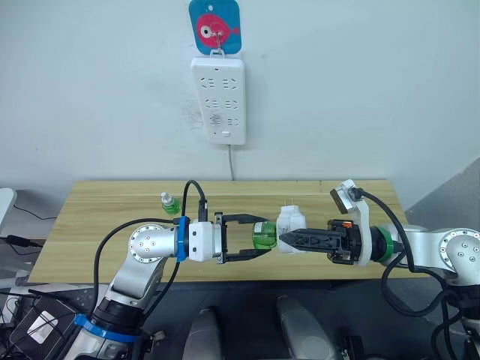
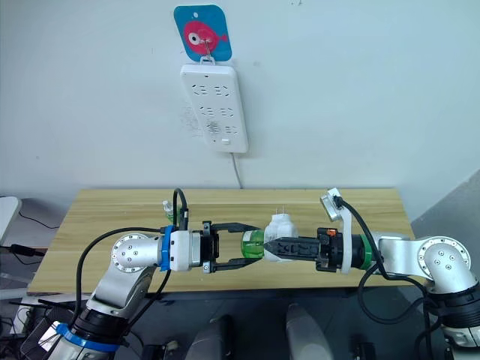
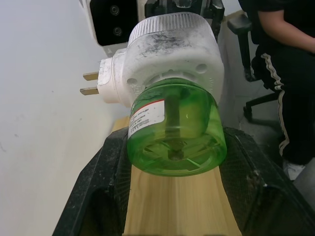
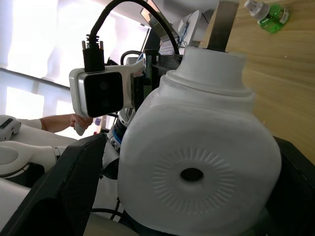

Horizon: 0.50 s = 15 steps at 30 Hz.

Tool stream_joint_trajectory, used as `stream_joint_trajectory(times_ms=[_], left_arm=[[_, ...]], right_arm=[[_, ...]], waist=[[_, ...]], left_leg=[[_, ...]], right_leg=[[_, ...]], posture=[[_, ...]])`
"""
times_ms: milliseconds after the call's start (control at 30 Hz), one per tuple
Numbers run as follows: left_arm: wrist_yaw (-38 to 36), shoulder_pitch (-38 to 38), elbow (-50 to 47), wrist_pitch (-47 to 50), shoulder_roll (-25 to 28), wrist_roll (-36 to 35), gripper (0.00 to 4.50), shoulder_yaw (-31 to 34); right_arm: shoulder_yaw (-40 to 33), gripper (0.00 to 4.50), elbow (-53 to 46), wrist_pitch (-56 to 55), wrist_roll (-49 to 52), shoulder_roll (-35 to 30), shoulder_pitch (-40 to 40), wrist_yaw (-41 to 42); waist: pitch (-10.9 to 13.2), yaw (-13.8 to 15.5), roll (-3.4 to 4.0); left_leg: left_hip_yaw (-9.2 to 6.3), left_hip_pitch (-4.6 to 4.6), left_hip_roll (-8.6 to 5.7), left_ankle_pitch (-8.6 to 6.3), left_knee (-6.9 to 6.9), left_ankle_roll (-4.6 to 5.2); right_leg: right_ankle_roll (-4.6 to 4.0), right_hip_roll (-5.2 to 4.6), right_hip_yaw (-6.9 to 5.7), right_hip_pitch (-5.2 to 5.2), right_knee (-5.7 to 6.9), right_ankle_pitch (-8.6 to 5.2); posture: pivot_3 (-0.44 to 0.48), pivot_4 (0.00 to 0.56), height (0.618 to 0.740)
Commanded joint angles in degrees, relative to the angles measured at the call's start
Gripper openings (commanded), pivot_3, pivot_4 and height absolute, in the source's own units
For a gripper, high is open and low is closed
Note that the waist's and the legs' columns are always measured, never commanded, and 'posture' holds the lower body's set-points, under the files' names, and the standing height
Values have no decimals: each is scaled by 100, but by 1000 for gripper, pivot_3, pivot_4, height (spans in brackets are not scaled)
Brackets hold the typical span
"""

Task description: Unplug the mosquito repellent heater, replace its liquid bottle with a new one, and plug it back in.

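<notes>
Left eye view: the new one stands far left on the bench. Mid-air at the near edge, the left gripper has its fingers grasping the liquid bottle, joined to the mosquito repellent heater, clenched by the right gripper.

wooden table, white power strip, fish hook

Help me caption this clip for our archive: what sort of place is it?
Probably an office or lab test bench: a plain wooden table against a bare wall, a power strip hung on it, and a seated person on a wheeled chair nearby.
</notes>
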Motion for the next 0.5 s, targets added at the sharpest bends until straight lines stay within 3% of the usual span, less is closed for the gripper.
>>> stream_joint_trajectory(times_ms=[33,100,200,300,400,500], left_arm=[[-70,-107,14,-184,-1,63,2211,-113],[-84,-128,-1,-152,-13,33,2211,-127],[-176,-141,-152,260,71,-148,2211,-155],[-225,-299,-589,2240,531,-776,2211,-219],[-243,-697,-670,4531,985,-1933,2211,-167],[-202,-1048,-603,5614,1079,-2579,2211,-28]], right_arm=[[3,3927,-171,87,203,-14,-103,273],[25,3221,-181,121,204,-18,-97,314],[39,3129,-210,153,211,-20,-89,350],[20,3127,-281,198,227,-64,-53,408],[16,3124,-310,232,218,-86,-49,451],[25,3096,-350,234,240,-95,-39,458]], waist=[[0,2,0],[0,2,0],[0,1,0],[3,-1,-5],[4,-2,-6],[5,-6,-7]], left_leg=[[0,0,0,0,0,0],[0,0,0,0,1,0],[0,0,0,0,0,0],[-5,0,1,0,0,0],[-6,0,1,0,1,0],[-6,-1,0,0,1,0]], right_leg=[[0,0,0,0,0,0],[0,0,0,2,-1,0],[0,0,-1,2,-1,0],[0,1,-3,1,1,0],[-1,2,-3,2,-1,-1],[-3,2,-4,2,-4,-2]], posture=[[-168,226,736],[-167,225,736],[-166,228,736],[-167,229,736],[-161,233,736],[-165,234,736]])
